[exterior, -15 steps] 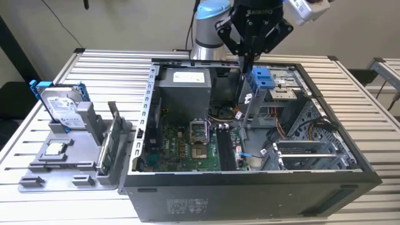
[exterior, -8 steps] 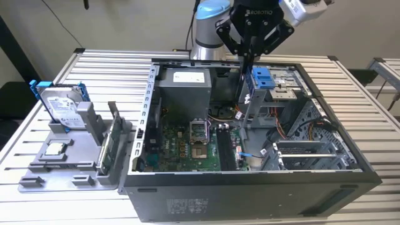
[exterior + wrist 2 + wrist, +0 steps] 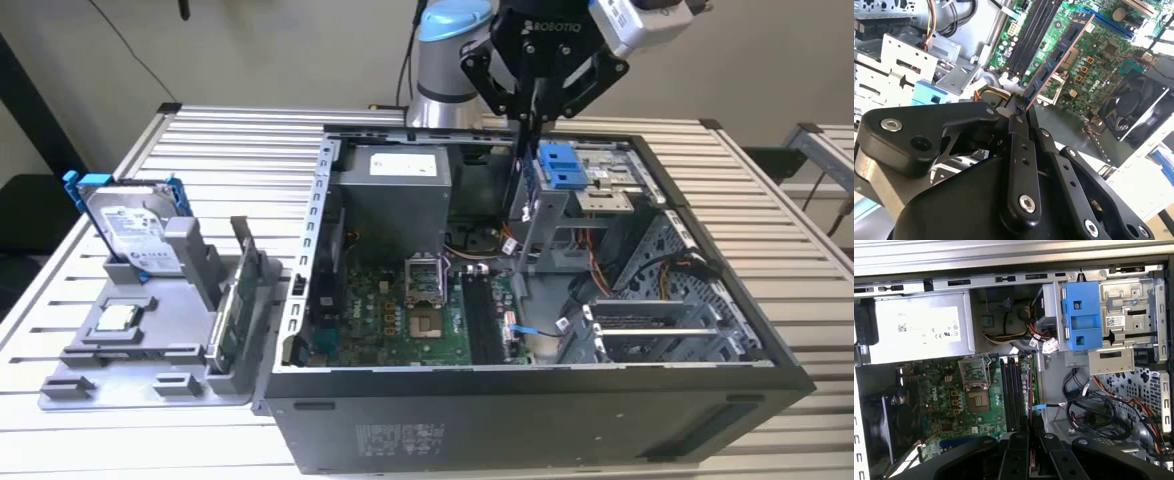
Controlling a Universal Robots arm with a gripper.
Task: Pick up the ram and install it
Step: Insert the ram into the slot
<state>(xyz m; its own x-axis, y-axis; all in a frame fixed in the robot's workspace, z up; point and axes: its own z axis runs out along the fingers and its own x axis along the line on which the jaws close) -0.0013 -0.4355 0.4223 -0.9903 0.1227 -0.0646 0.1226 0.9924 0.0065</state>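
Black, shiny gripper (image 3: 1019,110) pinches one end of the ram (image 3: 1059,57), a long, thin, flat stick. It hangs tilted over the bumpy green motherboard (image 3: 1104,65), inside the open grey metal case (image 3: 534,420), with room around it.

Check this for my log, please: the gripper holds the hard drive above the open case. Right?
No: the gripper holds the ram, not the hard drive, above the open case, as the second wrist view shows. The hard drive stands outside the case in the exterior view.
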